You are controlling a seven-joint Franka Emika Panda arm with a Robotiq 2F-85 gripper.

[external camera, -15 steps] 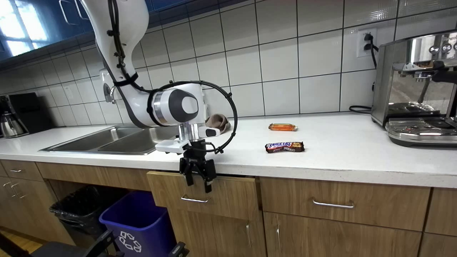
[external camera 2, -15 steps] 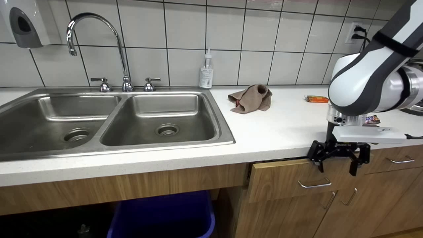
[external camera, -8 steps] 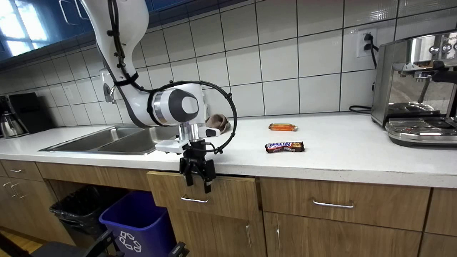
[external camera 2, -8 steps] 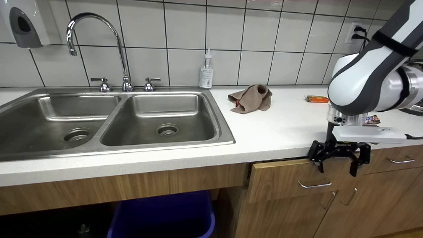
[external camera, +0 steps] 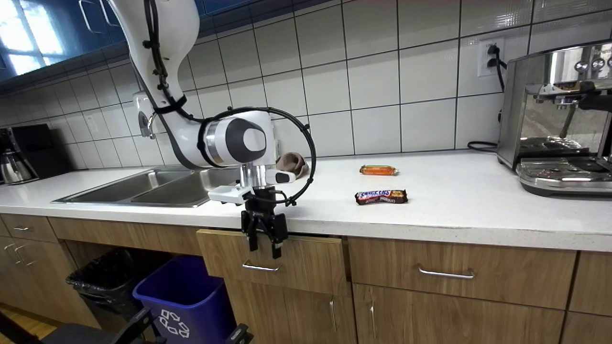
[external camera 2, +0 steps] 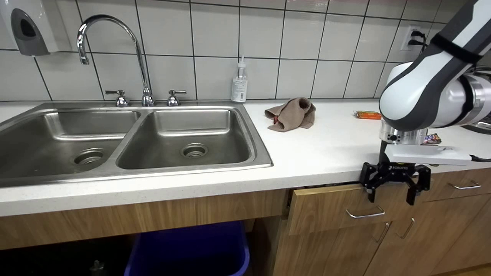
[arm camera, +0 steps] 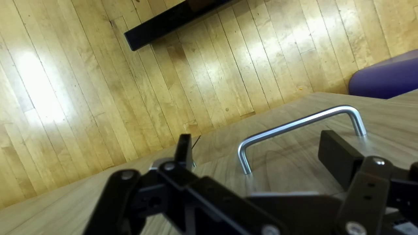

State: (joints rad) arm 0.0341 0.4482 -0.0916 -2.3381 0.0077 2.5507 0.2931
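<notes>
In an exterior view, the gripper (external camera: pixel 265 249), spread wide, hung in front of a slightly open drawer (external camera: pixel 303 267), the metal handle (external camera: pixel 261 268) nearby at the gripper's six o'clock.

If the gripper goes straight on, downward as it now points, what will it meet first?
Most likely the metal drawer handle, just below the open gripper; depth is unclear, so it might pass without touching.

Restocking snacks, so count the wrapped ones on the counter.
2: the Snickers bar, and the orange-wrapped snack behind it, nearer the tiled wall. The brown cloth could hide another.
</notes>
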